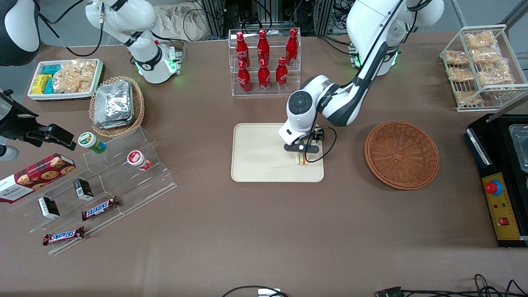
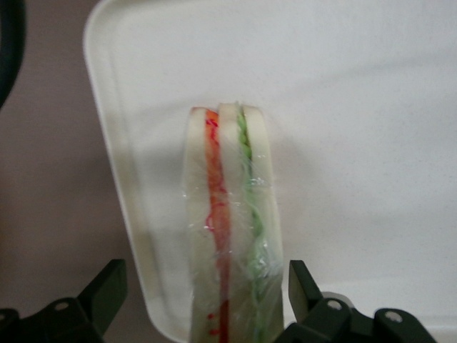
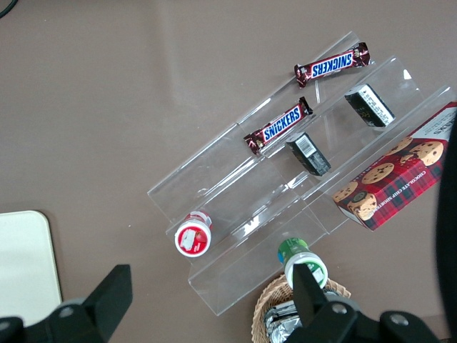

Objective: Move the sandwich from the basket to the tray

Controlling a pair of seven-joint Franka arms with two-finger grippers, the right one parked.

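Observation:
The sandwich (image 1: 302,160), a wrapped wedge with red and green filling, stands on edge on the cream tray (image 1: 255,159), close to the tray's corner nearest the basket. My left gripper (image 1: 304,153) hangs directly over it, open. In the left wrist view the sandwich (image 2: 232,229) stands between the two fingertips (image 2: 112,275) of the gripper (image 2: 206,270), with a clear gap on one side and the other finger close beside the wrap. The tray rim (image 2: 121,200) runs alongside the sandwich. The reddish-brown wicker basket (image 1: 402,154) sits beside the tray, toward the working arm's end, with nothing in it.
A clear rack of red cola bottles (image 1: 264,57) stands farther from the front camera than the tray. A tan basket of foil packages (image 1: 115,105), a white snack bin (image 1: 66,78) and an acrylic step shelf (image 1: 103,181) with cups and bars lie toward the parked arm's end. A black box (image 1: 501,181) lies beside the basket.

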